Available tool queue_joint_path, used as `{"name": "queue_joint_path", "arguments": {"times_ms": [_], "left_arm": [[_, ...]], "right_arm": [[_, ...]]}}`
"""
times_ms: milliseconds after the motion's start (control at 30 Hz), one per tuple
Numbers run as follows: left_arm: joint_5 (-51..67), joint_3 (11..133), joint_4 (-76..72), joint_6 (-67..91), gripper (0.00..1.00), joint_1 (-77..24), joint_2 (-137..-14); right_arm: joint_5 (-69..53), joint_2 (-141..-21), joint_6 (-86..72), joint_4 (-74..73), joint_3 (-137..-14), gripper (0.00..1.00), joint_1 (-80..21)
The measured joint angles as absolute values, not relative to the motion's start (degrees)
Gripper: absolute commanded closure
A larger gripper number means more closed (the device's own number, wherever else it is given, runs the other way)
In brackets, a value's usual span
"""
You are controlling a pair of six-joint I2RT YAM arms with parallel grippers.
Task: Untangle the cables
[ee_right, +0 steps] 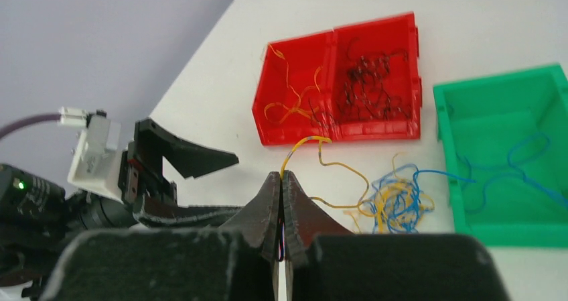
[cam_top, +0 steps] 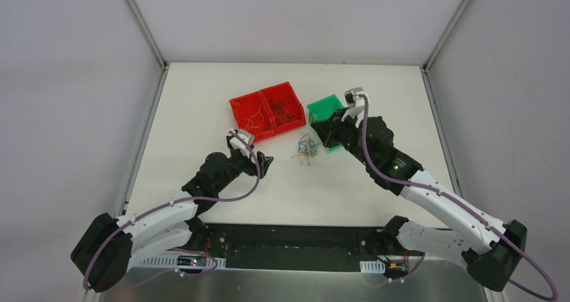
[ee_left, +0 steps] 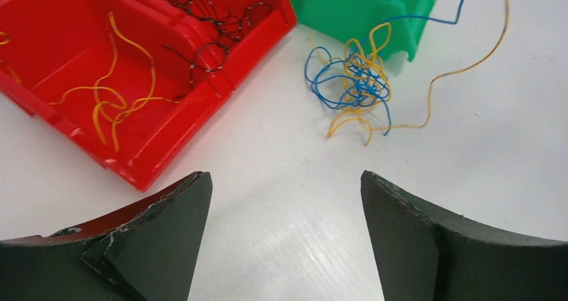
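While R gripper (ee_right: pixel 282 182) pinches a yellow wire (ee_right: pixel 311 139) and L gripper (ee_left: pixel 282 180) hangs spread, next prob: pull it clear of the cables (ee_left: pixel 355 80).

I find no text, label, brand, number or sign that I can read in any of my three views.
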State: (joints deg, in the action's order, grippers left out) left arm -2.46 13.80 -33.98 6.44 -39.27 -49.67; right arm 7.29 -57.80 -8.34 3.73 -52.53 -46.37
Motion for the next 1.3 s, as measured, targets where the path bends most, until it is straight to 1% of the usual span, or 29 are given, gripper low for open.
{"name": "queue_joint_path", "arguments": {"times_ms": [167, 267, 367, 500, 733, 933, 1067, 1100, 1167, 1300], "left_arm": [[3.2, 15.8, -35.7, 6.5, 0.17, -39.3, -54.0], [6.0, 16.5, -37.1, 6.5, 0.17, -39.3, -54.8], [7.1, 17.6, -38.3, 6.5, 0.17, -39.4, -57.3], [7.2, 19.8, -39.0, 6.4, 0.17, -39.7, -64.3], [7.7, 25.1, -39.8, 5.1, 0.18, -40.1, -77.8], [9.0, 30.0, -40.4, 5.2, 0.19, -40.9, -82.9], [10.0, 35.6, -40.5, 2.2, 0.19, -44.6, -86.2], [10.4, 36.7, -40.6, 1.1, 0.19, -45.8, -87.1], [11.6, 38.9, -40.8, -1.9, 0.25, -48.7, -89.5], [13.1, 42.1, -37.8, -4.5, 0.26, -51.5, -94.0]], "right_arm": [[7.3, -50.0, -10.0, 1.7, -45.9, 1.00, -46.4], [7.0, -45.8, -10.0, 1.5, -44.9, 0.98, -46.4], [6.4, -42.1, -9.9, 2.4, -44.3, 1.00, -46.4], [9.0, -38.7, -9.8, 3.7, -43.0, 1.00, -46.4], [16.0, -37.7, -10.0, 4.0, -41.2, 1.00, -46.4], [18.5, -37.2, -10.0, 4.1, -41.0, 1.00, -46.4], [19.0, -37.0, -10.1, 4.3, -40.6, 1.00, -46.4], [19.1, -37.1, -10.1, 4.3, -40.5, 1.00, -46.4], [19.1, -37.3, -10.1, 4.3, -40.4, 1.00, -46.4], [19.1, -37.7, -10.1, 4.3, -40.4, 1.00, -46.4]]}}
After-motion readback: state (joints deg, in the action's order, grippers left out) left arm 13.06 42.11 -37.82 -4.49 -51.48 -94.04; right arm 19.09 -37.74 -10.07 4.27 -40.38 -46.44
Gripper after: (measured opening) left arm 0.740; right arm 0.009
